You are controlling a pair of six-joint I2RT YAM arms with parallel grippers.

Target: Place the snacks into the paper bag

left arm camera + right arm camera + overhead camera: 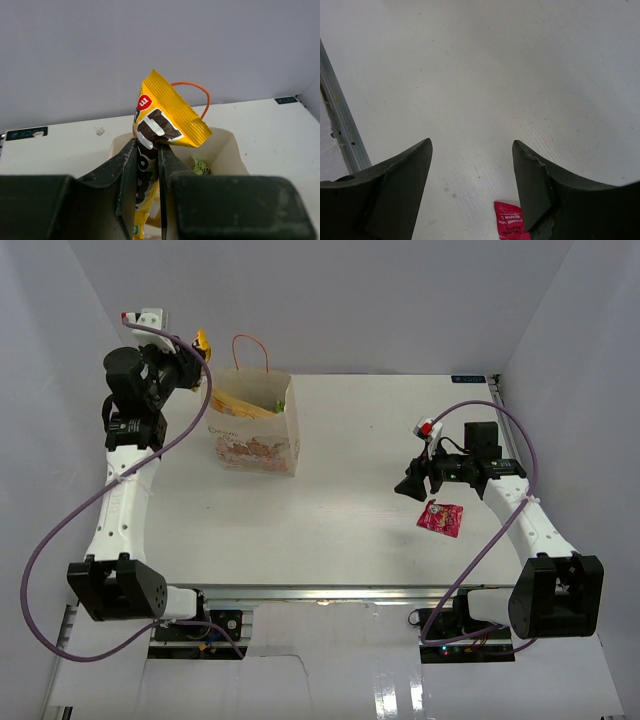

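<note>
Yellow candy packet (pixel 167 117) first: it is pinched between the fingers of the left gripper (pixel 146 150), which are closed tight on its middle (only the thin wrapper keeps them apart). The packet is bright yellow with a crimped top edge, brown lettering on the front and a small red round mark near its upper corner. It stands upright in the grip, its top leaning toward the right of the wrist frame and its lower end hanging down between the fingers.

Just below and beyond it is the open mouth of the paper bag (pixel 227 140), cream-coloured, with one thin orange-red cord handle (pixel 192 86) arching up behind the packet. Inside the bag, low in the wrist frame, a small green packet (pixel 200 166) shows.

From above, the bag stands upright in the upper left of the frame on the white table (pixel 380 440). It has a pinkish-brown picture on its front, and a large gold chip bag (pixel 243 404) lies in its mouth beside the green one.

Well apart, at centre right of the overhead frame, the right gripper (pixel 410 488) hovers with its fingers spread wide and nothing between them. A red-pink pouch (pixel 441 517) lies flat on the table just beside it.

Counted: four snacks in sight, one of each kind; one bag; one handle loop visible.
</note>
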